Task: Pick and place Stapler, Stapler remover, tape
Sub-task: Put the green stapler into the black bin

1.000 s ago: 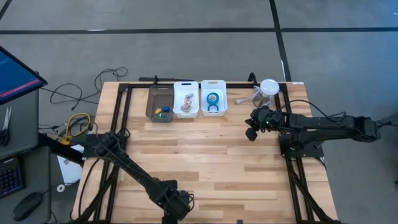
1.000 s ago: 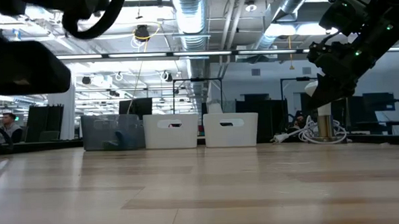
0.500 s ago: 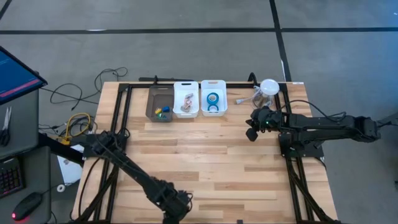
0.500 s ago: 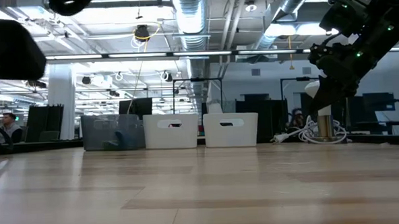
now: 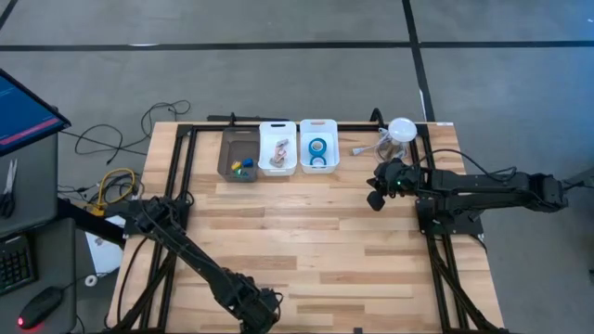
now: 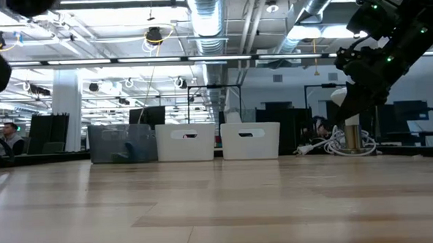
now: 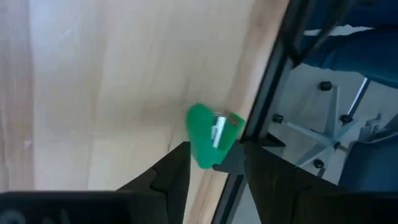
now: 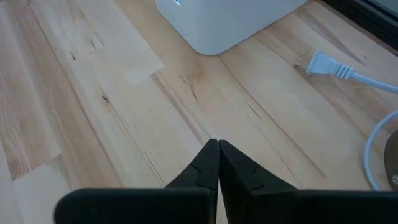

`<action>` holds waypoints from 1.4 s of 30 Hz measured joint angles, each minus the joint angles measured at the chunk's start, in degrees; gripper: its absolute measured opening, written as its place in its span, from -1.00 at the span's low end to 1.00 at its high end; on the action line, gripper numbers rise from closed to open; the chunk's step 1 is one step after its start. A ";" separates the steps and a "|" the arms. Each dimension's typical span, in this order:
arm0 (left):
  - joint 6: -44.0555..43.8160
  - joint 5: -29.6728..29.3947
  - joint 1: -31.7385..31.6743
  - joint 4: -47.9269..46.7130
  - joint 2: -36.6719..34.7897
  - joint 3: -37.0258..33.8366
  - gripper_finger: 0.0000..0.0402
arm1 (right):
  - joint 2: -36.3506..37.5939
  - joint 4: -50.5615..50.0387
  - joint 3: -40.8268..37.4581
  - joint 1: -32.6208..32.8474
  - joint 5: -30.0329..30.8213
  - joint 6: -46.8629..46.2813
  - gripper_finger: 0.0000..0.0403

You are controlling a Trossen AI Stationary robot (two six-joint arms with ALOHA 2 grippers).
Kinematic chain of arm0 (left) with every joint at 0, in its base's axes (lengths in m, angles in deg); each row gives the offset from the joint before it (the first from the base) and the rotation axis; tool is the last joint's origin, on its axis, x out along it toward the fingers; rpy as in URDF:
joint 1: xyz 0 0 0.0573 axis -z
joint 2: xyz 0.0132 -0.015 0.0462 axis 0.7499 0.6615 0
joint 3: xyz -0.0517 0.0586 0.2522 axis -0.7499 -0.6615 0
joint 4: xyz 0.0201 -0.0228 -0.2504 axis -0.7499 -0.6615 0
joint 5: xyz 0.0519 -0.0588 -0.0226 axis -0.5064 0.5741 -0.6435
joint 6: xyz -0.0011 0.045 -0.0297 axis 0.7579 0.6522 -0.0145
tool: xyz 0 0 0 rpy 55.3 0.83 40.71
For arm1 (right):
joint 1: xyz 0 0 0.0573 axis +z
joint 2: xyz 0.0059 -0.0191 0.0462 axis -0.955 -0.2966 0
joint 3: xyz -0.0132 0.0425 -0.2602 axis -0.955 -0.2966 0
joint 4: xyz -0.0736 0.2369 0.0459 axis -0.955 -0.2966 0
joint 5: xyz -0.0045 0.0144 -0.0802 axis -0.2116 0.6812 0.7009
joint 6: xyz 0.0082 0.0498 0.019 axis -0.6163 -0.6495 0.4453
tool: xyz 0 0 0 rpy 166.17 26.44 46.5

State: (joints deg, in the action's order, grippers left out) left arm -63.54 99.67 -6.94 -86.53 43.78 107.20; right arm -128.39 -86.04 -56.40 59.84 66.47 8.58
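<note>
Left arm: it is reaching along the table's left side down to the near edge in the high view, with the left gripper [image 5: 258,311] sitting low at that edge.
Left gripper: its fingers [image 7: 172,176] are standing partly apart, with a small green object [image 7: 209,135] ahead between the tips, which is lying right at the wooden table [image 7: 93,93] edge beside the dark frame rail; this looks like the staple remover or a small stapler, though which one cannot be told.
Right arm: it is stretching in from the right side of the table, holding the right gripper [image 5: 375,198] raised above the boards, near the far right corner.
Right gripper: its fingers [image 8: 205,165] are pressing together with nothing between them, pointing down at bare wood.
Tape: a bright-blue roll [image 5: 317,147] is lying inside the right-hand white bin [image 5: 318,128] at the far edge.
Other bins: the middle white bin [image 5: 277,127] is holding some pale items too small to name; the grey bin [image 5: 227,158] beside it is holding tiny coloured blocks [image 5: 242,167].
Around the right gripper: a white plug [image 8: 323,63] on a pale cable is lying on the wood just beyond it, next to the corner of a white bin, and a white round object [image 5: 401,129] is standing at the far right corner.
In the way: the table frame rail [image 7: 261,106] is running just beside the green object.
</note>
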 joint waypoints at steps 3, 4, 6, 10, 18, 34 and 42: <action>-1.65 -0.01 -0.04 0.06 0.00 -1.06 -0.30 | -0.01 0.01 0.00 0.00 0.00 0.00 -1.00; -1.83 -0.02 -0.04 0.11 0.03 -1.33 -0.30 | -0.02 0.02 0.00 0.00 0.00 0.00 -1.00; -1.92 -0.09 -0.04 0.21 0.03 -1.44 -0.30 | 0.00 0.02 0.00 0.00 0.00 0.00 -1.00; -2.04 -1.19 -0.02 1.36 0.03 -1.44 -0.30 | -0.01 0.02 0.00 0.02 0.00 0.00 -1.00; -2.27 -2.41 0.05 2.43 0.03 -1.44 -0.30 | -0.01 0.02 0.00 0.00 0.02 0.00 -1.00; -3.62 0.16 0.07 5.05 -0.07 -5.86 -0.30 | 0.00 0.04 0.00 -0.02 0.04 0.15 -1.00; -3.65 -0.93 -0.30 6.36 -0.08 -6.01 -0.36 | 0.00 0.04 0.00 -0.02 2.91 0.16 -1.00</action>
State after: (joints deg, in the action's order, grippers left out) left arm -67.18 98.74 -7.23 -80.17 43.69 101.20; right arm -128.39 -85.99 -56.40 59.82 69.38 8.75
